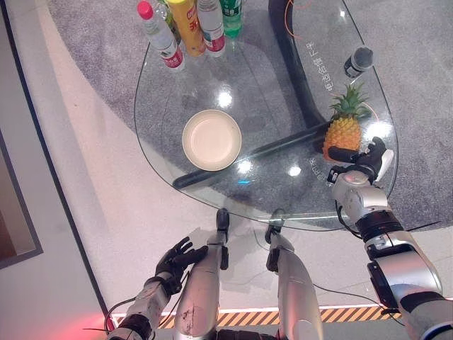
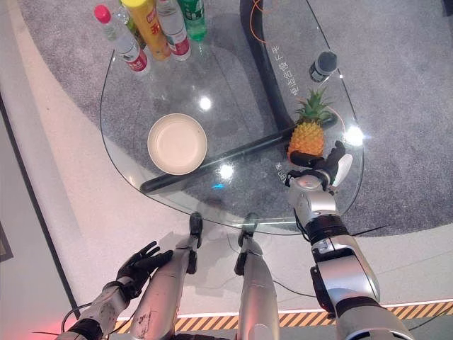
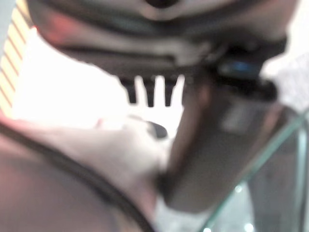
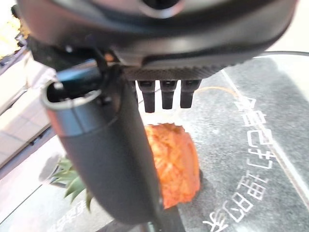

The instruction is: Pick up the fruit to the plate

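A pineapple (image 1: 343, 134) with a green crown stands upright on the right part of the glass table (image 1: 272, 85). My right hand (image 1: 362, 168) is just in front of it, fingers straight, with the black thumb to the left. In the right wrist view the pineapple (image 4: 175, 159) shows past the straight fingertips (image 4: 166, 94), apart from them. A round cream plate (image 1: 211, 139), nothing on it, lies near the table's middle, well left of the fruit. My left hand (image 1: 175, 259) hangs below the table's near edge at the lower left, its fingers spread.
Several bottles (image 1: 187, 25) stand in a cluster at the table's far left edge. A dark cylinder with a grey cap (image 1: 359, 60) stands at the far right, behind the pineapple. Bare glass lies between plate and fruit.
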{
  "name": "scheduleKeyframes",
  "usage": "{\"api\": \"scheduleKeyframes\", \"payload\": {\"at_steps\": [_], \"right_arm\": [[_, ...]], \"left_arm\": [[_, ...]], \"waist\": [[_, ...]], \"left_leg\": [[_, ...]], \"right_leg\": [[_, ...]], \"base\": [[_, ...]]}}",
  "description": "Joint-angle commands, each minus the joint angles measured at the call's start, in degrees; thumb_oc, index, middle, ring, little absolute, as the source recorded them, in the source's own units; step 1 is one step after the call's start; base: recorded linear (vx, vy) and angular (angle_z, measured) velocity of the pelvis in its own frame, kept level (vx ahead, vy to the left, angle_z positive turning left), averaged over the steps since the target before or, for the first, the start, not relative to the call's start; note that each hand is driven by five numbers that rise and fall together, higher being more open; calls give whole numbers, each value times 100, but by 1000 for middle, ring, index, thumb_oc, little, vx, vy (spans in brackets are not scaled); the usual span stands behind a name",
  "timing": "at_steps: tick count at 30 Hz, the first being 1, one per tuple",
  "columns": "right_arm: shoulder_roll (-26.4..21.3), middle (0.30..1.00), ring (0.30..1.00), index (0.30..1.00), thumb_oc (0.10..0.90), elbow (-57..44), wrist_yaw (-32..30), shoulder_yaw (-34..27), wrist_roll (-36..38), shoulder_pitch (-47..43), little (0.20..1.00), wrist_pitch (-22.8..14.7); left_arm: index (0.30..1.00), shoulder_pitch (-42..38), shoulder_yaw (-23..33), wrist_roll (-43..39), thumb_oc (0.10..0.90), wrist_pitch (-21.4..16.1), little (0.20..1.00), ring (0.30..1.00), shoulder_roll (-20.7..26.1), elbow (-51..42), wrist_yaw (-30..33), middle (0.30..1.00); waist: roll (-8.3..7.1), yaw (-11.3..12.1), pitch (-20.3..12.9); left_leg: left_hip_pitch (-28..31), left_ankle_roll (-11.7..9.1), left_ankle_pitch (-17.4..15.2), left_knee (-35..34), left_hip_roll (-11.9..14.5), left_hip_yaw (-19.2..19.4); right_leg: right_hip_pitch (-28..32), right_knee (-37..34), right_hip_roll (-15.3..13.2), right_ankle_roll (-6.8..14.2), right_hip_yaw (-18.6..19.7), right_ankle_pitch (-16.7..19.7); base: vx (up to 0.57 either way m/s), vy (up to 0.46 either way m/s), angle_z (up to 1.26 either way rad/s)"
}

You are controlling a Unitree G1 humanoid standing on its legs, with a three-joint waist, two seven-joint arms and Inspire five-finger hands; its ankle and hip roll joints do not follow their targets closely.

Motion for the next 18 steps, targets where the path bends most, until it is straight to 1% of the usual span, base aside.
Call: {"api": "scheduleKeyframes", "payload": {"at_steps": [1,4,5,8,13,16,18], "right_arm": [[-410,900,900,900,800,35,-369,76,115,-309,900,-296],[-397,900,900,900,800,50,-304,95,127,-333,900,-334],[-402,900,900,900,800,55,-203,126,199,-357,900,-484],[-423,900,900,900,800,2,-57,141,191,-451,900,-696],[-480,900,900,900,800,-43,152,142,31,-602,900,-811],[-520,900,900,900,800,-18,361,193,-201,-679,900,-764],[-600,900,900,900,800,-38,625,309,-360,-772,900,-626]], "left_arm": [[900,287,-297,-67,800,-46,900,900,-124,108,-85,900],[900,280,-308,-83,800,-42,900,900,-129,108,-84,900],[900,282,-305,-70,800,-38,900,900,-142,112,-89,900],[900,286,-324,-76,800,-13,900,900,-136,90,-61,900],[900,310,-374,-112,800,-15,900,900,-135,36,-31,900],[900,317,-380,-116,800,-18,900,900,-128,30,-54,900],[900,341,-390,-121,800,-21,900,900,-119,5,-66,900]], "waist": [[277,98,-85],[280,101,-85],[293,106,-85],[300,124,-85],[324,147,-85],[336,164,-85],[338,183,-85]], "left_leg": [[-82,-34,-396,194,-365,-60],[-85,-42,-393,198,-368,-56],[-89,-39,-389,202,-376,-65],[-92,-43,-387,200,-384,-68],[-112,-43,-362,177,-414,-73],[-114,-41,-358,176,-423,-87],[-135,-36,-355,197,-432,-103]], "right_leg": [[-110,543,174,63,-343,-220],[-107,536,167,66,-348,-215],[-124,549,168,66,-340,-208],[-128,564,163,67,-354,-219],[-133,549,162,69,-380,-220],[-133,554,151,70,-394,-217],[-151,576,137,67,-410,-213]], "base": [[0,0,0],[0,0,0],[0,0,0],[0,0,0],[0,0,0],[0,0,0],[0,0,0]]}}
